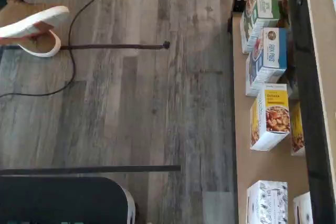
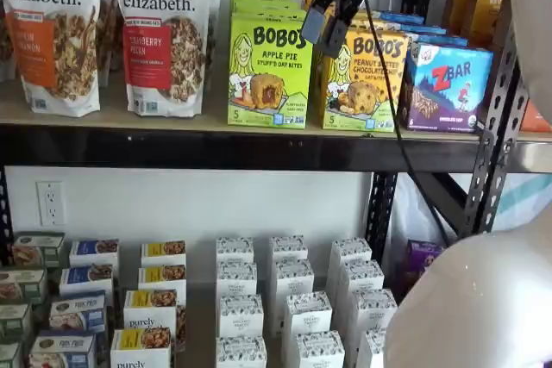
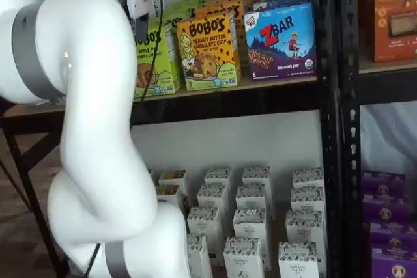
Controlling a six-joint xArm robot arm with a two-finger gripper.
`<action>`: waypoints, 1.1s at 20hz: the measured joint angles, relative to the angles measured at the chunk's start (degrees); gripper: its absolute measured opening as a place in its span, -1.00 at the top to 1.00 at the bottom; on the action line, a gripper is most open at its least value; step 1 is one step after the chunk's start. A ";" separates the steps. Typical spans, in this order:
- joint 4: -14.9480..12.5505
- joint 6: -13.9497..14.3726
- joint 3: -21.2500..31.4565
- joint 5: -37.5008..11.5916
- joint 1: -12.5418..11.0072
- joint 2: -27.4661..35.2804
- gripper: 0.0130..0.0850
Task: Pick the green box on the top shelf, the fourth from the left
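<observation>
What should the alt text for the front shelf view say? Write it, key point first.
The gripper hangs in front of the top shelf, between the green box and a yellow-orange Bobo's box. Granola bags stand left, a blue ZBar box right.

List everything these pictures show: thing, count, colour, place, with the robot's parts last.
green box: front one of a row, lime green, top shelf, beside the granola bags.
top shelf: one, tan board with black front beam.
granola bags: two in view, white, top shelf at the near end.
peanut butter box: front one of a row, yellow-orange, between the green box and the ZBar box.
ZBar box: front one of a row, blue, next along the top shelf.
white boxes: many, in rows, lower shelf.
purple boxes: several, low in the neighbouring bay.
shoe: one, tan with white sole, on the grey floor.
gripper: white body, black fingers, in front of the Bobo's boxes; gap not discernible.
</observation>
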 joint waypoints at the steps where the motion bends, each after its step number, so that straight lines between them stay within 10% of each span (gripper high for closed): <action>1: -1.37 0.26 -0.05 -0.23 0.56 -0.09 -1.00; 22: 1.63 0.07 3.96 -10.46 0.64 -2.16 -1.00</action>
